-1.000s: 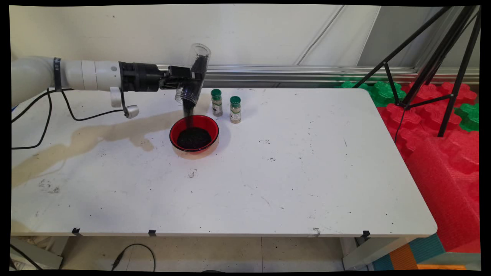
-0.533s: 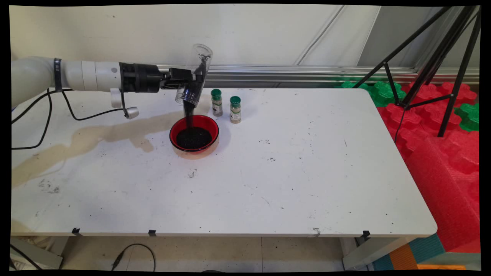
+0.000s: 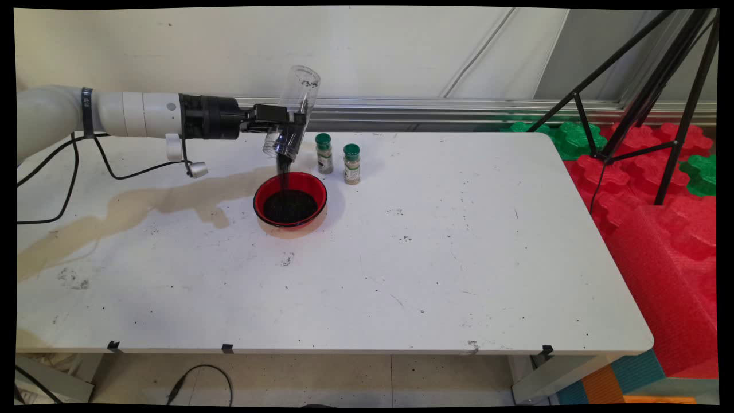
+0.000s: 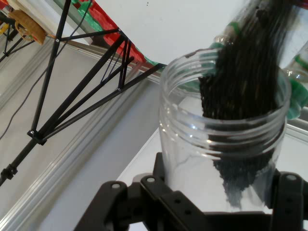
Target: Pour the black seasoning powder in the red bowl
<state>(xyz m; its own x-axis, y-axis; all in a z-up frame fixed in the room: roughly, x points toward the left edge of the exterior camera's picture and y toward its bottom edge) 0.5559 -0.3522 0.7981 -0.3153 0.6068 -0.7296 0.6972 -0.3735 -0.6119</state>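
My gripper (image 3: 289,117) is shut on a clear plastic jar (image 3: 292,112), held tipped mouth-down above a red bowl (image 3: 290,200) on the white table (image 3: 430,258). Dark grains stream (image 3: 282,172) from the jar's mouth into the bowl, which holds a dark heap. In the hand view the clear plastic jar (image 4: 192,159) fills the middle between the gripper's black linkage, with dark grains (image 4: 245,82) sliding out past its threaded rim. The jar's upper end looks almost empty.
Two small spice jars with green caps (image 3: 324,153) (image 3: 351,164) stand just right of the bowl. My arm's shadow (image 3: 143,201) runs across the table's left. A black tripod (image 3: 648,97) and red and green foam blocks (image 3: 659,189) stand at the right.
The jar has tipped further, its closed end rising and swinging right. Less dark grain is left inside it, and the heap in the bowl has grown.
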